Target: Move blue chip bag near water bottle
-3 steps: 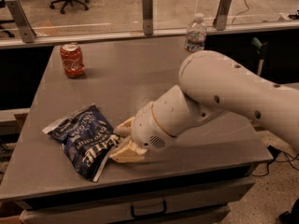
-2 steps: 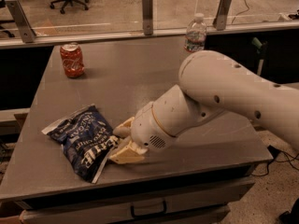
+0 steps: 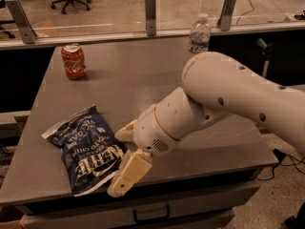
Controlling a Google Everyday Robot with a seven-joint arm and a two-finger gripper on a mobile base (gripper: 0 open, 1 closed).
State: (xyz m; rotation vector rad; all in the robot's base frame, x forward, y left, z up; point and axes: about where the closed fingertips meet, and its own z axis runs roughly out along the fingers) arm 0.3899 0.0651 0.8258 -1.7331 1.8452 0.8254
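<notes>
The blue chip bag (image 3: 88, 149) lies flat at the front left of the grey table (image 3: 138, 85), its white "Kettle" lettering facing up. My gripper (image 3: 122, 155) is at the bag's right edge, low over the table. It is open, with one cream finger (image 3: 125, 131) by the bag's upper right side and the other finger (image 3: 128, 173) over its lower right corner. The jaws stand wide apart on either side of that edge. The water bottle (image 3: 199, 33) stands upright at the table's far right edge, behind my arm.
A red soda can (image 3: 73, 61) stands upright at the far left of the table. My large white arm (image 3: 228, 99) crosses the right half of the table. A glass barrier with metal posts (image 3: 150, 7) runs along the far edge. The table's front edge is just below the bag.
The lower finger has moved toward the table's front edge, so the jaws stand wider apart than before. The bag has spread out; the can and the bottle have not moved.
</notes>
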